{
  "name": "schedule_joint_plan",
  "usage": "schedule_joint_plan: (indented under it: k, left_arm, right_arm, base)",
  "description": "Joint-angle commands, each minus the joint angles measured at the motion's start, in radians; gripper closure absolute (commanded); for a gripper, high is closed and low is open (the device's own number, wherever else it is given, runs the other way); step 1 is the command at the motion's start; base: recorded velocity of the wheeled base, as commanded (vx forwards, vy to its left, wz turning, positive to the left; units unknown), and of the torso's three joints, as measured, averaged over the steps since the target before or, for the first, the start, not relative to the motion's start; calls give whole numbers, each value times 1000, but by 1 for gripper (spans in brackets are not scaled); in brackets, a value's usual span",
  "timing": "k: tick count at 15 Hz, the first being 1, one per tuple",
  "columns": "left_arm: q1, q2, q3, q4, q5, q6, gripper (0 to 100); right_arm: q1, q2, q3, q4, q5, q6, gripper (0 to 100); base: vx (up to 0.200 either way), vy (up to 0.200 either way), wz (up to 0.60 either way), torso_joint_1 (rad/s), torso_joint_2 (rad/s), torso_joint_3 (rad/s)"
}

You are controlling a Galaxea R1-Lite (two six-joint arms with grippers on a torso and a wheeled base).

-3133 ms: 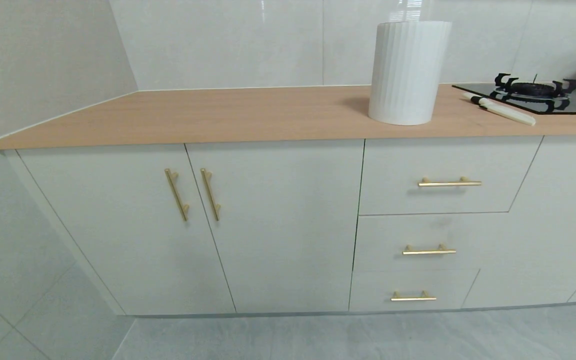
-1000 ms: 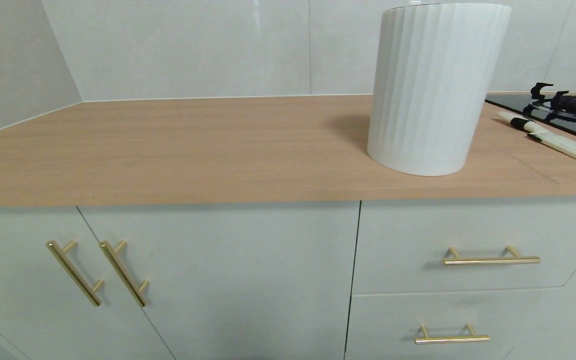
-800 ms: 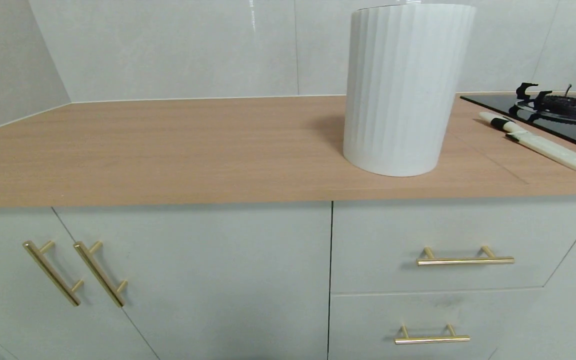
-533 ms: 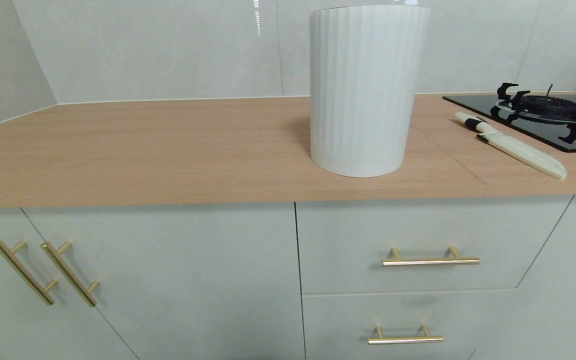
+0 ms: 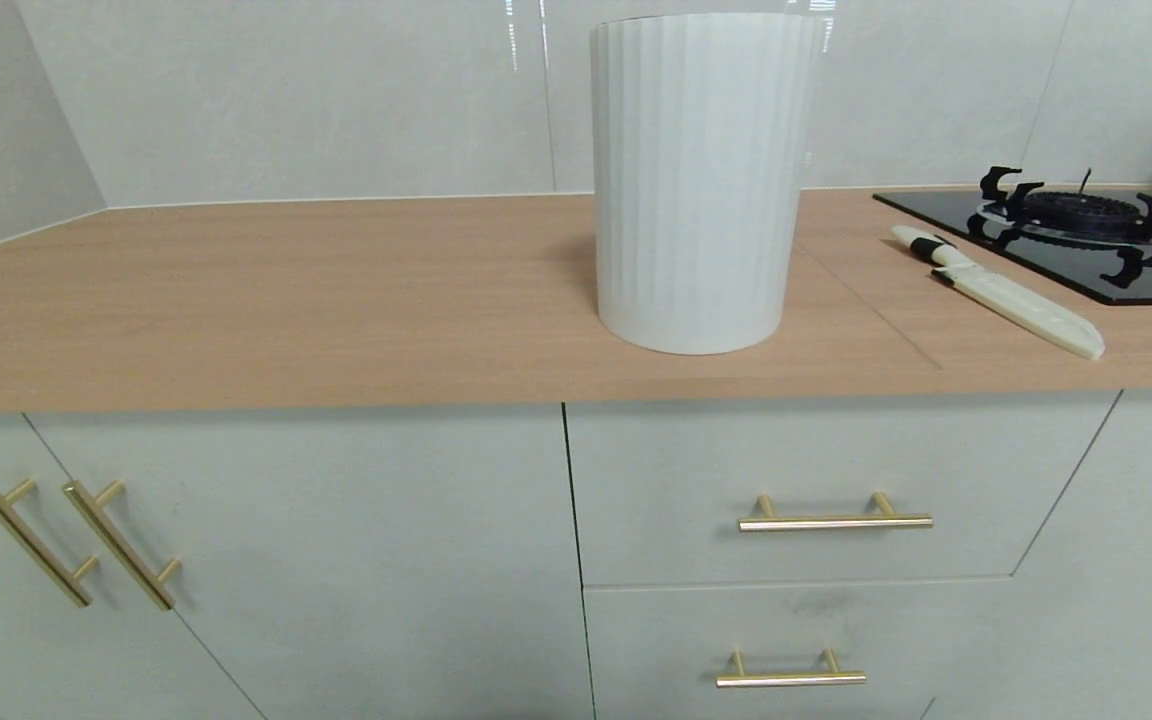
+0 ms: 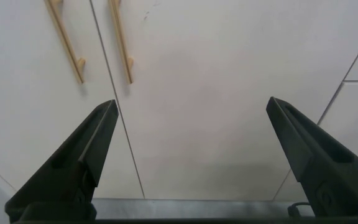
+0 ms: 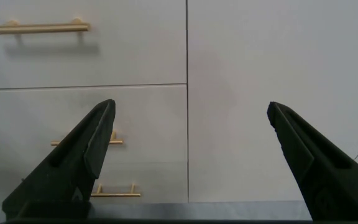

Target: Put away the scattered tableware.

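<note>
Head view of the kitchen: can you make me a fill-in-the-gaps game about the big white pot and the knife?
1. The tall white ribbed container stands upright on the light-brown wooden ____.
2. The cream knife with a black-banded handle lies on the robot's ____ of that container.
3. The pale top drawer's metal bar handle is ____-coloured.
Missing words: countertop; right; gold.

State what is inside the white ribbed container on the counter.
Its contents cannot be seen: the white ribbed container stands upright on the wooden counter, and its solid wall hides the interior from the head view.
</note>
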Motion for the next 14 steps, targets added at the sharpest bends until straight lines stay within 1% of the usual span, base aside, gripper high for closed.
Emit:
schedule_joint_plan:
  k: [1, 4, 8, 14]
  left_arm:
    - [1, 0, 0, 0, 0, 0, 0]
    - [1, 0, 0, 0, 0, 0, 0]
    - [1, 0, 0, 0, 0, 0, 0]
    - [1, 0, 1, 0, 0, 0, 0]
  right_arm:
    - [0, 1, 0, -1, 0, 0, 0]
    - [0, 1, 0, 1, 0, 0, 0]
    - [0, 1, 0, 1, 0, 0, 0]
    - [0, 1, 0, 1, 0, 0, 0]
  base:
    - [0, 0, 0, 0, 0, 0]
    - [0, 0, 0, 4, -22, -11]
    - [0, 0, 0, 80, -259, -251]
    - [0, 0, 0, 178, -517, -293]
